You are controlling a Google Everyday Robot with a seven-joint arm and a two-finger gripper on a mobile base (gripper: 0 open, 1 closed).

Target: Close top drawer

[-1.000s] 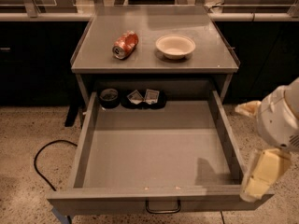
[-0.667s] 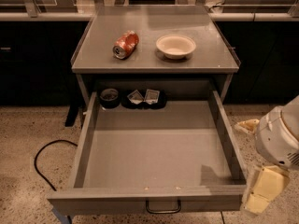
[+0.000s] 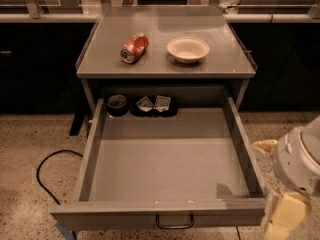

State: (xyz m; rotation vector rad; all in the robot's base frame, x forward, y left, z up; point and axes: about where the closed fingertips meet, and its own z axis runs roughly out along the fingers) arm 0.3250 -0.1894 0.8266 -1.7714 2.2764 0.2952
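The top drawer (image 3: 170, 156) is a wide, shallow grey metal drawer pulled far out from under the grey table top (image 3: 165, 59). Its inside is bare but for a few things at the back. Its front panel (image 3: 150, 216) runs along the bottom of the view, with a small dark loop handle (image 3: 174, 222). My gripper (image 3: 274, 181) is at the lower right, just outside the drawer's front right corner. Its two cream fingers (image 3: 286, 211) stand apart and hold nothing. It does not touch the drawer.
A crushed red can (image 3: 134, 47) and a white bowl (image 3: 187, 49) lie on the table top. A dark round cup (image 3: 117, 104) and small packets (image 3: 154, 104) sit inside the drawer at the back. A black cable (image 3: 42, 171) loops on the speckled floor at the left.
My gripper has moved down and a little toward the front right corner of the drawer. The drawer has not moved.
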